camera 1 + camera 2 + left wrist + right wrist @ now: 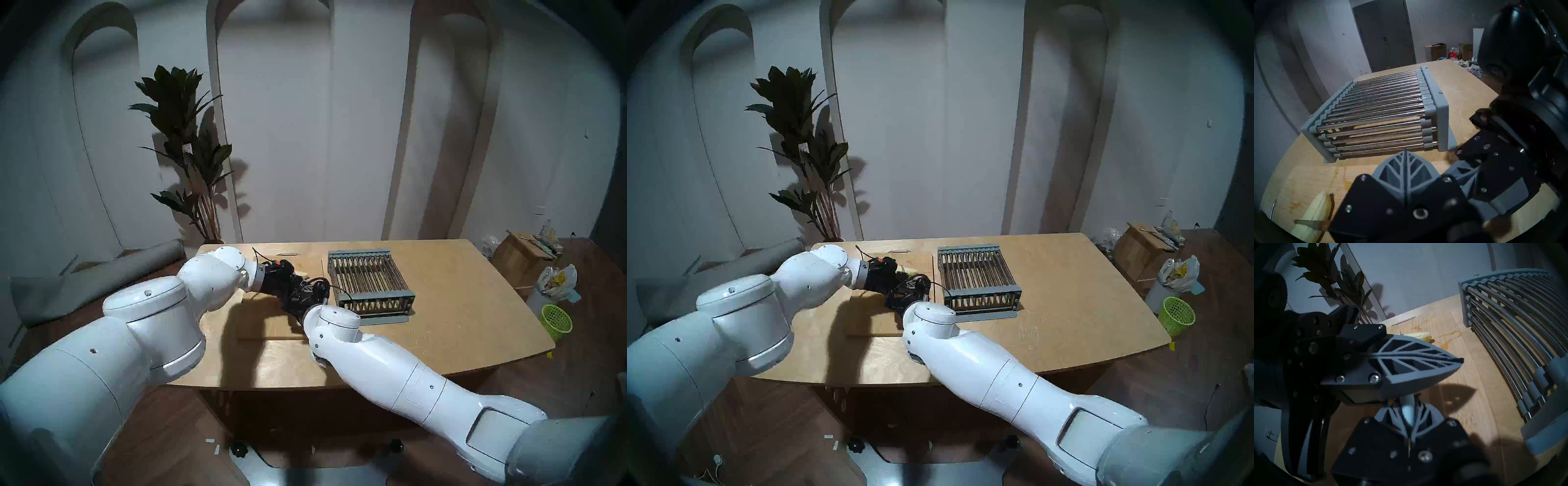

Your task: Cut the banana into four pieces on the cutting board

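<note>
Standing just right of the board (261,322), a grey rack (369,281) crowds both closed grippers. The left gripper (1405,152) pinches nothing visible; the right gripper (1409,410) clamps a grey handle (1407,410), its blade partly hidden. They mostly hide the banana (1316,210).

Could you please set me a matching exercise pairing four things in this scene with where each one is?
Things:
1 banana
2 rack
3 basket
4 plant

Places:
A on the floor, right of the table
B on the cutting board
C behind the table's far left corner
D on the table, right of the cutting board

Pairs: 1-B; 2-D; 3-A; 4-C
</note>
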Controlling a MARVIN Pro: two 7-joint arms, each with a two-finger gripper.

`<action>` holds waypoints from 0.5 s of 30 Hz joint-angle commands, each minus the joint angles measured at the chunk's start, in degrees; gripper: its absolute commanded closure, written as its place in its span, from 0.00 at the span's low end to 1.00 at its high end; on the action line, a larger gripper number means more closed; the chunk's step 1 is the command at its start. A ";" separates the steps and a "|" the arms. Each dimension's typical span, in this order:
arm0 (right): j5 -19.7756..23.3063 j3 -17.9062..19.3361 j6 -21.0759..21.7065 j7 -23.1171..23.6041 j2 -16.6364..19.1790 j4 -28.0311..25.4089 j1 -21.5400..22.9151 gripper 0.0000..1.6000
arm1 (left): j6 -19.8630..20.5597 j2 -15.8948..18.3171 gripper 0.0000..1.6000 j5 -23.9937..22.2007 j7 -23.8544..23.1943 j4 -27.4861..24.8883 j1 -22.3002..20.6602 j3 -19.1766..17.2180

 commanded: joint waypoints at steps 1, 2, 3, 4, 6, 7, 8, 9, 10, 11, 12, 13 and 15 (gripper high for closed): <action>-0.12 2.86 -0.65 0.05 0.36 -0.46 3.70 1.00 | 0.72 0.44 1.00 0.50 0.38 0.72 -0.41 0.48; -0.03 2.93 -0.61 0.16 0.39 -0.32 3.79 1.00 | 0.82 0.40 1.00 0.51 0.55 0.72 -0.42 0.50; 0.05 3.05 -0.59 0.22 0.41 -0.20 3.88 1.00 | 0.90 0.36 1.00 0.51 0.67 0.71 -0.44 0.52; 0.15 3.15 -0.52 0.33 0.44 -0.06 3.99 1.00 | 1.00 0.32 1.00 0.52 0.84 0.71 -0.46 0.54; 0.33 3.36 -0.45 0.48 0.46 0.18 4.17 1.00 | 1.14 0.29 1.00 0.53 1.12 0.73 -0.48 0.60; 0.39 3.42 -0.40 0.56 0.49 0.29 4.25 1.00 | 1.18 0.29 1.00 0.55 1.25 0.74 -0.43 0.64; 0.48 3.51 -0.34 0.66 0.49 0.44 4.34 1.00 | 1.23 0.28 1.00 0.57 1.42 0.76 -0.38 0.69; 0.58 3.59 -0.30 0.71 0.48 0.57 4.41 1.00 | 1.27 0.29 1.00 0.58 1.54 0.78 -0.33 0.73; 0.66 3.65 -0.25 0.78 0.47 0.72 4.49 1.00 | 1.32 0.29 1.00 0.59 1.68 0.79 -0.31 0.78; 0.73 3.71 -0.21 0.83 0.43 0.85 4.55 1.00 | 1.34 0.34 1.00 0.59 1.77 0.83 -0.28 0.81; 0.96 3.84 -0.12 1.00 0.35 1.14 4.68 1.00 | 1.40 0.43 1.00 0.62 2.06 0.90 -0.17 0.92; 0.96 3.84 -0.12 1.00 0.35 1.14 4.68 1.00 | 1.40 0.43 1.00 0.62 2.06 0.90 -0.17 0.92; 1.13 3.93 -0.03 1.14 0.27 1.42 4.80 1.00 | 1.44 0.52 1.00 0.64 2.27 0.95 -0.08 1.01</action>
